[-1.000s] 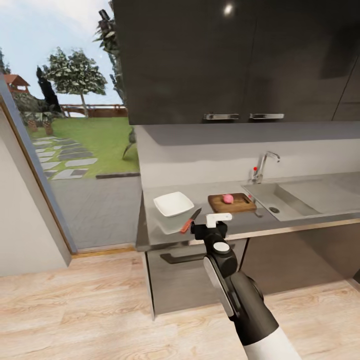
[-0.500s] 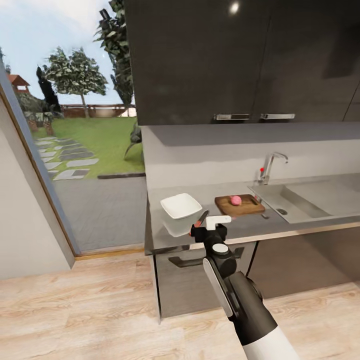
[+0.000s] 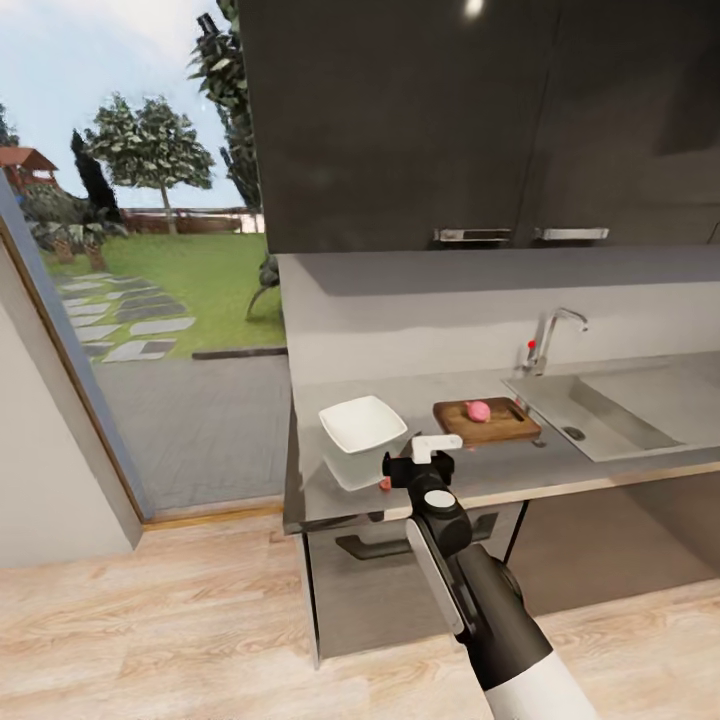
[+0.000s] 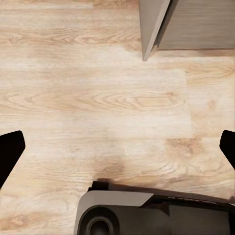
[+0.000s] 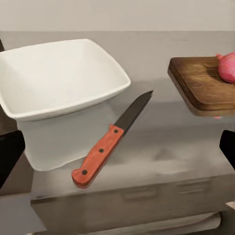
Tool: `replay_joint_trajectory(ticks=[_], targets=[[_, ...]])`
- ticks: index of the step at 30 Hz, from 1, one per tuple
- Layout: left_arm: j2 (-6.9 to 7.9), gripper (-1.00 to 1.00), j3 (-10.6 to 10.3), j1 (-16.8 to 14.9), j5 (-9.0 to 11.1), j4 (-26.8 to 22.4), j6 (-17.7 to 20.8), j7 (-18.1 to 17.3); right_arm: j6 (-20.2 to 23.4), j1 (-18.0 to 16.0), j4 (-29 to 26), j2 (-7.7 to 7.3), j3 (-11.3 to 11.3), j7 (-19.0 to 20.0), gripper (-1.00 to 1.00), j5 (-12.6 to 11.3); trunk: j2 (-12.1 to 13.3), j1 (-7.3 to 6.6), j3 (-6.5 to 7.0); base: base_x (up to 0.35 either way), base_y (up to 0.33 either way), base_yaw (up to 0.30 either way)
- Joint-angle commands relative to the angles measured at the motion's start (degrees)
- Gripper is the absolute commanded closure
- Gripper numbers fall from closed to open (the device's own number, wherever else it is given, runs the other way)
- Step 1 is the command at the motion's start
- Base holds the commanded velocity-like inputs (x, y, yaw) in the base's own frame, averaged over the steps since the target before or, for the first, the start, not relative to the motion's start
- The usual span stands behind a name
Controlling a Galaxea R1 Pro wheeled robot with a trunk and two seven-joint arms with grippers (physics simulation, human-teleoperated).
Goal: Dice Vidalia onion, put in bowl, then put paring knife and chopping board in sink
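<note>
Head view: right arm extends to the countertop point(image 3: 560, 465), its gripper point(image 5: 117, 147) spread wide before the paring knife point(image 5: 111, 140); the wrist camera reveals the whole knife beside the bowl point(image 5: 58, 78).

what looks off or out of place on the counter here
Nothing is spilled or damaged. The paring knife lies flat near the countertop's front edge beside the bowl, and the onion sits whole on the chopping board.

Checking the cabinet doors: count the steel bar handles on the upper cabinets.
2. One upper handle sits left of the other handle, side by side along the upper cabinets' bottom edge. More may lie beyond the frame's right.
</note>
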Motion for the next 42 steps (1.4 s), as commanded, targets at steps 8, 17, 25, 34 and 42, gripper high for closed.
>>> replay_joint_trajectory(ticks=[8,17,25,34,42], targets=[[-0.03,-1.00,0.0,0.0,0.4,0.0,-0.1,0.1,0.2,-0.1,0.1,0.00,0.0,-0.5,-1.00,-0.4,-0.1,0.02,-0.78,0.072,0.000,0.000],[-0.03,-1.00,0.0,0.0,0.4,0.3,-0.1,0.1,0.1,-0.1,1.3,0.00,-1.6,-0.4,-1.00,-0.5,-0.1,0.02,-1.63,0.107,0.000,0.000],[-0.03,-1.00,0.0,0.0,0.4,0.5,-0.1,0.1,0.1,-0.1,1.6,0.00,-2.2,-0.4,-1.00,-0.4,-0.1,0.02,-2.38,0.006,0.000,0.000],[-0.03,-1.00,0.0,0.0,0.4,0.8,-0.1,0.1,0.1,-0.1,2.1,0.00,-2.3,-0.3,-1.00,-0.4,-0.1,0.02,-3.23,0.106,0.078,0.000],[-0.03,-1.00,0.0,0.0,0.4,1.5,-0.1,0.1,0.1,-0.1,2.2,0.00,-2.3,-0.3,-1.00,-0.4,-0.1,0.02,-3.98,0.025,0.019,0.000]])
